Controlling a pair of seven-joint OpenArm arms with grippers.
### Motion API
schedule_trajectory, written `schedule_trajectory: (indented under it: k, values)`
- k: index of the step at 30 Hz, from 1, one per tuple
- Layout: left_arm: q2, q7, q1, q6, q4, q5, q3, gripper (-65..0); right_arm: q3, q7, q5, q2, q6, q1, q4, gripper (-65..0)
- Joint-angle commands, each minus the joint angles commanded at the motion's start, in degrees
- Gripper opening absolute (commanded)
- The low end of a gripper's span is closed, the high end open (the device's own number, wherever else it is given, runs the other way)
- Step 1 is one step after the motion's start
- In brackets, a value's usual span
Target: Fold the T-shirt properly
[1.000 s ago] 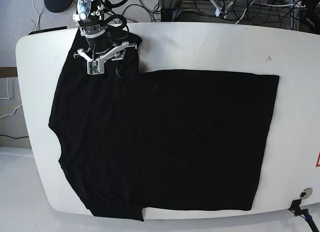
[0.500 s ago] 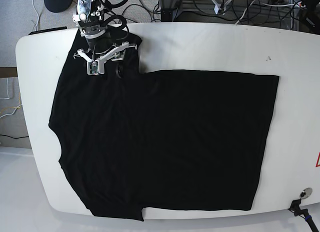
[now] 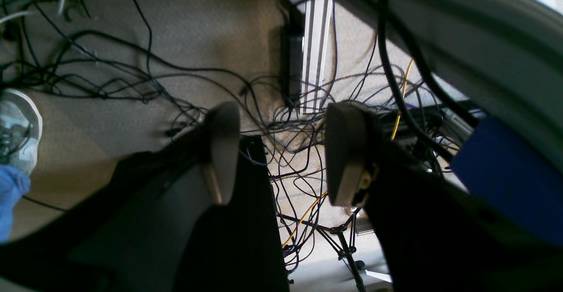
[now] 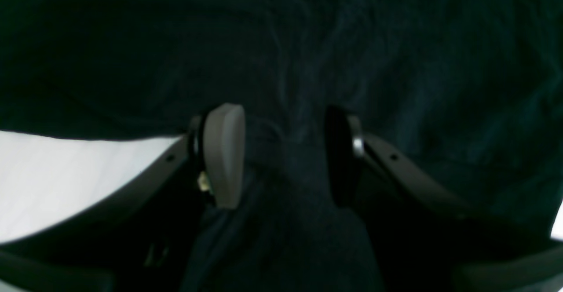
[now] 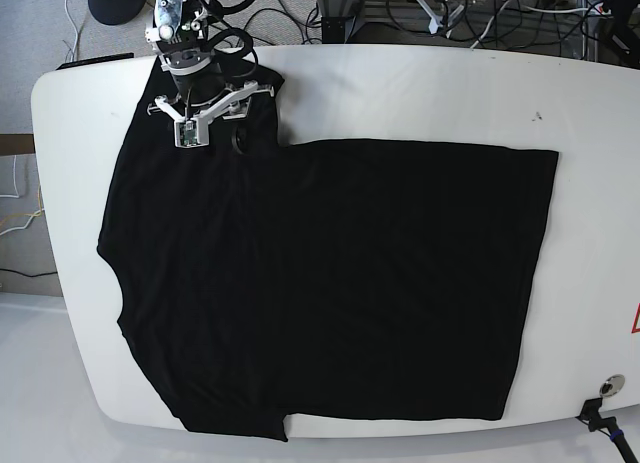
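The black T-shirt (image 5: 330, 283) lies spread flat on the white table (image 5: 420, 93), with its sleeves at the left end in the base view. My right gripper (image 5: 225, 133) is low over the sleeve at the far left corner. In the right wrist view this gripper (image 4: 283, 155) is open, with its fingers (image 4: 224, 155) either side of a ridge of black fabric (image 4: 286, 63). My left gripper (image 3: 281, 151) is open and empty, off the table above the floor. It does not show clearly in the base view.
Tangled cables (image 3: 132, 76) and a metal post (image 3: 314, 50) lie on the floor under my left gripper, with a blue object (image 3: 497, 164) at its right. A small round fitting (image 5: 610, 385) sits at the table's near right corner.
My right gripper has shifted very slightly toward the table's far edge. The T-shirt lies as before.
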Motion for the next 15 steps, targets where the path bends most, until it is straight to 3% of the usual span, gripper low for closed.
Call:
schedule_trajectory:
  k: [15]
  values:
    - [0.00, 0.00, 0.00, 0.00, 0.00, 0.00, 0.00, -35.8, 0.35, 0.18, 0.00, 0.26, 0.00, 0.18, 0.18, -36.2]
